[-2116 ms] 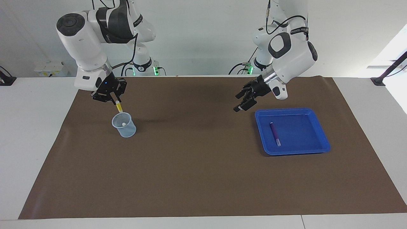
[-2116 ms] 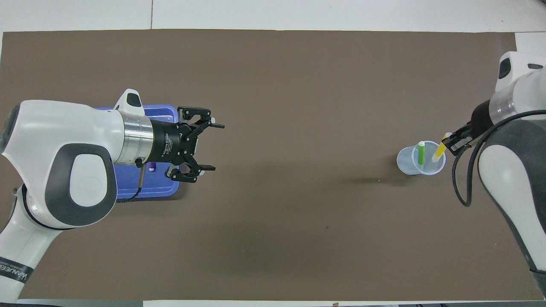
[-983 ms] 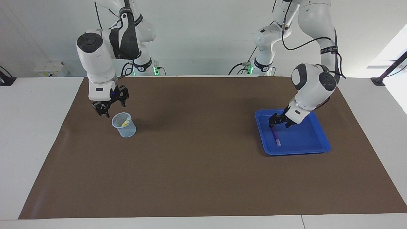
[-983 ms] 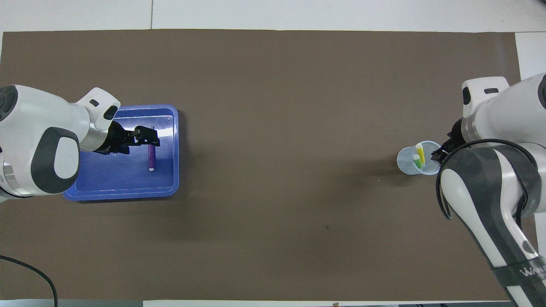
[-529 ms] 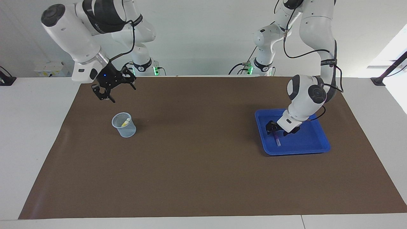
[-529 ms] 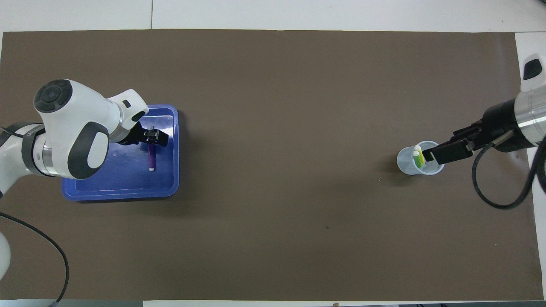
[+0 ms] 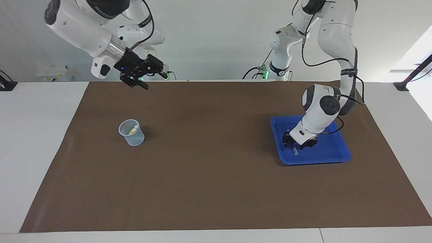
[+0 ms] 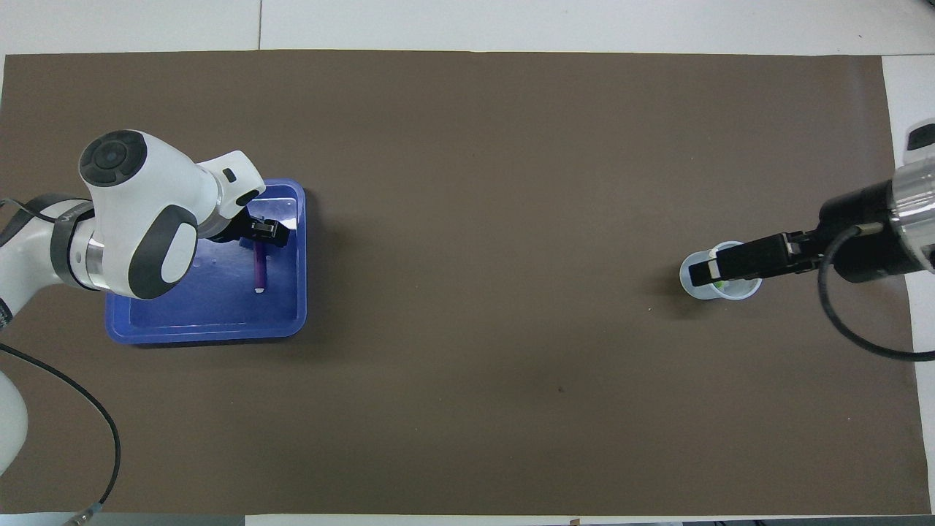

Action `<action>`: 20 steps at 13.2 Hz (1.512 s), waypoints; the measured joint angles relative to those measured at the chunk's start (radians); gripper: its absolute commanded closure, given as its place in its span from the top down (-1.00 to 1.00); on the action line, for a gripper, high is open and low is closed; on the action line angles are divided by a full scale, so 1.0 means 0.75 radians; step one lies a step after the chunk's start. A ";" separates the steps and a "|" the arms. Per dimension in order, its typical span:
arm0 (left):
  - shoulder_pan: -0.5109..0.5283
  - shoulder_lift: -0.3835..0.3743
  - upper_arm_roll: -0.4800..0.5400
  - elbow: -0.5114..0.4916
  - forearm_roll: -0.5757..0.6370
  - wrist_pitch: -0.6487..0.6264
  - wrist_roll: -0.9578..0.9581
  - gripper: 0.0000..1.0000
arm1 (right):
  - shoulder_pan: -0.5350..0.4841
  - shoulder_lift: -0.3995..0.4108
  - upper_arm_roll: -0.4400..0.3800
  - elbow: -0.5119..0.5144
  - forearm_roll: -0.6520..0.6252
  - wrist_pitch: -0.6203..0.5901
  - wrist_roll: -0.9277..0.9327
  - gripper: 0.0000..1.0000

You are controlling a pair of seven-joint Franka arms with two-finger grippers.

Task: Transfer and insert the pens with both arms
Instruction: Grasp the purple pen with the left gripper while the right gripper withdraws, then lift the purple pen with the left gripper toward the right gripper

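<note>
The purple pen (image 8: 258, 270) lies in the blue tray (image 8: 204, 314) toward the left arm's end of the table. My left gripper (image 7: 297, 143) is down in the tray (image 7: 329, 153), open, with a finger on each side of the pen (image 7: 295, 151) at its end farther from the robots. A clear cup (image 7: 131, 133) toward the right arm's end holds the yellow pen (image 7: 133, 128). A bit of the green pen (image 8: 720, 286) shows in it from above. My right gripper (image 7: 156, 82) hangs open and empty, high over the clear cup. From above, it (image 8: 705, 270) covers the cup (image 8: 687, 281).
A brown mat (image 7: 216, 175) covers most of the white table. My two white arms with green lights (image 7: 153, 69) on their bases stand at the robots' end.
My right gripper has risen from beside the cup and swung over it. My left gripper has sunk lower in the tray and its fingers have narrowed around the purple pen.
</note>
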 measured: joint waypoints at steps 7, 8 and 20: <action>0.001 0.001 0.002 0.019 0.014 -0.015 0.002 -1.00 | 0.052 -0.053 -0.001 -0.172 0.242 0.205 0.127 1.00; 0.001 0.001 0.002 0.019 0.014 -0.016 0.002 -1.00 | 0.051 -0.059 -0.001 -0.178 0.248 0.207 0.135 1.00; 0.009 -0.016 0.002 0.343 -0.307 -0.545 -0.156 -1.00 | 0.232 -0.070 0.006 -0.204 0.253 0.525 0.409 1.00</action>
